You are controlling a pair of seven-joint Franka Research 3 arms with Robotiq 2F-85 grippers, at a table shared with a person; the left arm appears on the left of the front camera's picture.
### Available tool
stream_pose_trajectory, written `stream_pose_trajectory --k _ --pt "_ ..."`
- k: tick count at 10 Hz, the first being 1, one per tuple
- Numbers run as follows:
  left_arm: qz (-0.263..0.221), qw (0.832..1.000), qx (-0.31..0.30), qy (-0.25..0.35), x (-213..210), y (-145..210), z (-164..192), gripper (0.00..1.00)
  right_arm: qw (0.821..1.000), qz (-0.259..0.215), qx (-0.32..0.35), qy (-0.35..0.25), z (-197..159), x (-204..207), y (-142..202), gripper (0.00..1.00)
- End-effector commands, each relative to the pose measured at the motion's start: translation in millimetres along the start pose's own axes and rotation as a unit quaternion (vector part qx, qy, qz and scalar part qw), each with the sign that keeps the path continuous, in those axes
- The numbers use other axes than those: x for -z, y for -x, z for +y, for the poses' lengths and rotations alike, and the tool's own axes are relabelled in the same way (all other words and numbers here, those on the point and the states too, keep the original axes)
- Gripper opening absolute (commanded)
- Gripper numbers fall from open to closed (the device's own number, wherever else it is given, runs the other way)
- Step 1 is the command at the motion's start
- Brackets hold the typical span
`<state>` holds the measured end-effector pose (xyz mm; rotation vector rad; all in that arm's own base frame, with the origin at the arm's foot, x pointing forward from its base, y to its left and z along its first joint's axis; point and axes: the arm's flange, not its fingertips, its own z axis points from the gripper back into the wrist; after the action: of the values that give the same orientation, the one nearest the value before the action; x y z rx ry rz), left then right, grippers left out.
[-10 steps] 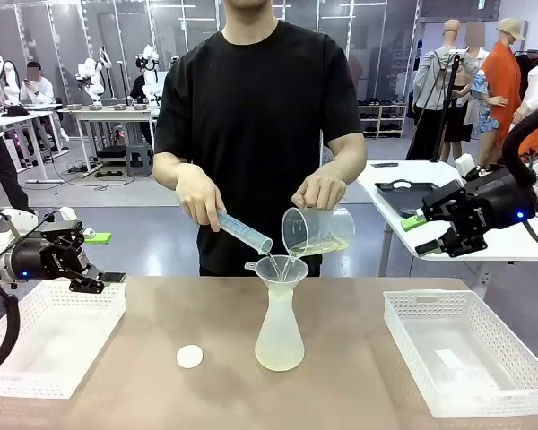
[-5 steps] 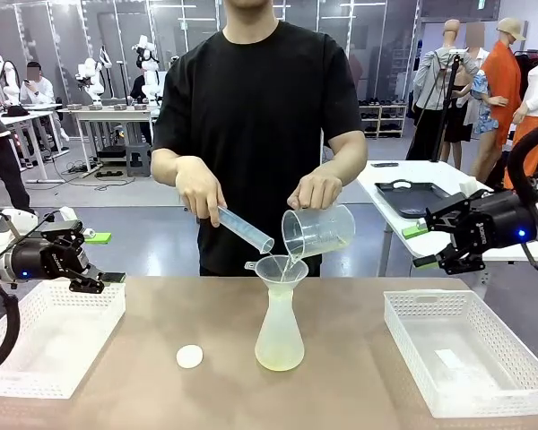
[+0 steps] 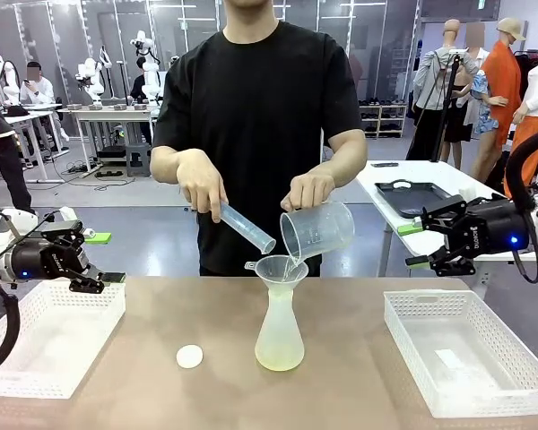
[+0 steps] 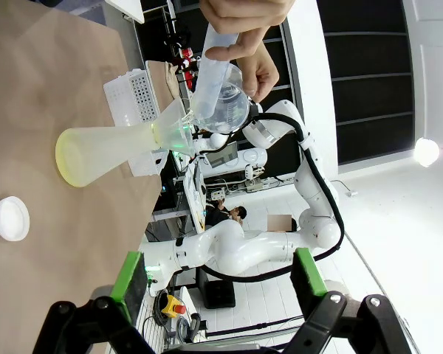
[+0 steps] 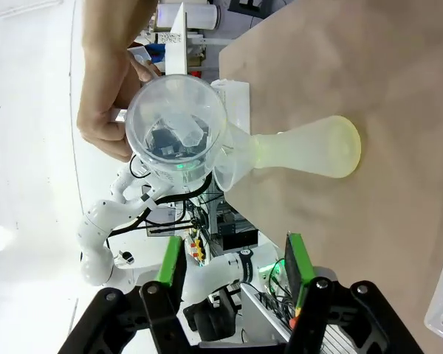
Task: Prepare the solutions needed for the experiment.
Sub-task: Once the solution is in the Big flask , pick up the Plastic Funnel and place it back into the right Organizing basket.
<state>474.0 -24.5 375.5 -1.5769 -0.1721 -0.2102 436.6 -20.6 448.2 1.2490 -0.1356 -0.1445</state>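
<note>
In the middle of the table (image 3: 359, 394) stands one frosted conical flask (image 3: 279, 333) with one funnel (image 3: 281, 269) sitting in its neck. The solutions (image 3: 279, 362) lie as a shallow pale yellow layer at the bottom of this flask. Above the funnel the person holds two vessels, both tilted toward it. One hand (image 3: 200, 184) holds a graduated cylinder (image 3: 248, 228), and the other hand (image 3: 309, 190) holds a clear beaker (image 3: 321, 228) with its lip just over the funnel. One small white round cap (image 3: 189, 356) lies on the table left of the flask, apart from it. Two white baskets stand there, one basket (image 3: 108, 313) at the left edge and one basket (image 3: 403, 336) at the right edge. The left gripper (image 3: 108, 280) hangs over the far corner of the left basket, its jaws spread wide with nothing between them. The right gripper (image 3: 411, 245) is in the air beyond the right basket, jaws apart, holding nothing.
</note>
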Motion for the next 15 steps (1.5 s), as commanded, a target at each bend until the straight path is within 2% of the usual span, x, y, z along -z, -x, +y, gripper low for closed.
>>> stream_pose_trajectory --k 1,2,15 --pt "-0.008 1.0 0.002 0.004 2.5 -2.6 -1.4 1.0 0.999 -0.027 -0.028 -0.003 -3.8 3.3 -3.5 0.68" --pt "-0.008 1.0 0.002 0.004 2.5 -2.6 -1.4 1.0 1.0 0.0 0.0 0.0 0.0 0.0 0.0 0.68" --pt "-0.008 1.0 0.002 0.004 2.5 -2.6 -1.4 1.0 1.0 0.0 0.0 0.0 0.0 0.0 0.0 0.68"
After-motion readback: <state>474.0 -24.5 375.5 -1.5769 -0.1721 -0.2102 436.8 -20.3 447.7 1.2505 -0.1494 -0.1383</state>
